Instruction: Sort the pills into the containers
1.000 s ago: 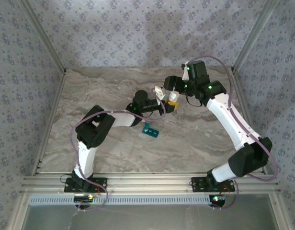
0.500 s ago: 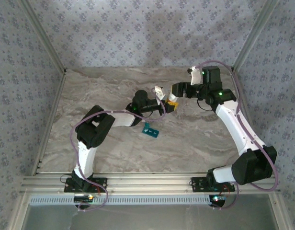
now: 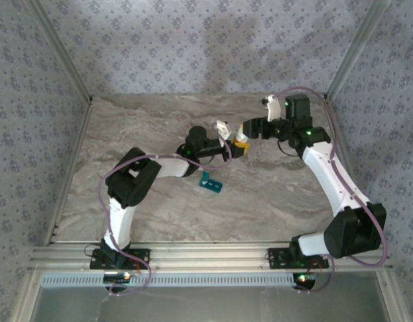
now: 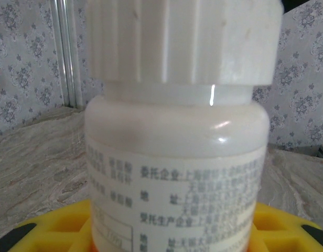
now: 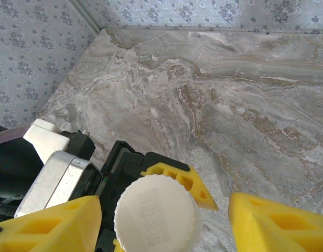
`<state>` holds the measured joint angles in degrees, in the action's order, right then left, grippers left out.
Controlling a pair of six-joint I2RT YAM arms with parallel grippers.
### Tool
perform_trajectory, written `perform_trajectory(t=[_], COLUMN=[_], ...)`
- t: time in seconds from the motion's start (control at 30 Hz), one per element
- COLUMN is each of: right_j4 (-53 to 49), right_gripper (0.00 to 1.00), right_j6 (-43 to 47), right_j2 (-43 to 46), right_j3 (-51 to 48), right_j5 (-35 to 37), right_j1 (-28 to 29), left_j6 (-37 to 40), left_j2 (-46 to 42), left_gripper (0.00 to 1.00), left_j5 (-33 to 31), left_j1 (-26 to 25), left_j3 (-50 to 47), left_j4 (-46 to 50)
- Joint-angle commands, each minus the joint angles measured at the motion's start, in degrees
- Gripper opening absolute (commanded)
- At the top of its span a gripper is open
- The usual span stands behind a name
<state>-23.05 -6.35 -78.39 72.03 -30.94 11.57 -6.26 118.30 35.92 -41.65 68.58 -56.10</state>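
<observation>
The containers (image 3: 211,182), a small teal-blue strip, lie on the marble table (image 3: 273,201) in the top view, nearer the arm bases than either gripper and just beside the left arm's forearm (image 3: 173,166); nothing is touching them, and at this size I cannot tell whether their lids are up or down.

Farther out, near the middle of the table, the left gripper (image 3: 240,143) is clamped on a white pill bottle (image 4: 177,157); in the left wrist view the bottle stands upright against the lens, with a ribbed white cap on top, a label of printed Chinese characters around its body, and the yellow fingers (image 4: 287,226) closing in at its base.

Just past it, the right gripper (image 3: 252,129) reaches in from the right side and hangs over the same bottle; in the right wrist view its two yellow fingers (image 5: 277,223) stand apart, one on each side of the round white cap (image 5: 157,212), with a gap showing on both sides, so the jaws are open and grip nothing; one yellow finger of the left gripper (image 5: 180,181) presses in beside the cap.

Beyond both grippers bare marble runs to the far edge; blue-patterned wallpaper (image 3: 206,47) closes off the back.
</observation>
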Motion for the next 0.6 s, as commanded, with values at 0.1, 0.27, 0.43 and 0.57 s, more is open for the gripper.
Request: perform_trajectory(t=[0.1,0.27,0.43,0.57], right_j4=[1.09,1.3,1.38,1.34], right_gripper=[0.65,0.63,0.61,0.58], right_j6=[0.91,0.81,0.64,0.55], right_j2=[-1.33,-1.84,-2.2,-2.53], right_j3=[0.68,1.0,0.88,0.96], right_j5=[-0.79,-0.43,-0.17,0.17], right_j1=[-0.21,0.38,0.79,1.39], left_j6=[-0.25,-0.3,-0.26,-0.33], left_j2=[-0.71,-0.7,-0.72,-0.7], left_gripper=[0.0,0.0,0.0,0.0], left_j5=[0.38,0.38,0.38,0.38], left_j1=[-0.28,-0.23,-0.27,-0.25], left_j3=[1.38,1.47,1.47,1.55], left_j4=[-1.21,-1.12,-1.03,-0.95])
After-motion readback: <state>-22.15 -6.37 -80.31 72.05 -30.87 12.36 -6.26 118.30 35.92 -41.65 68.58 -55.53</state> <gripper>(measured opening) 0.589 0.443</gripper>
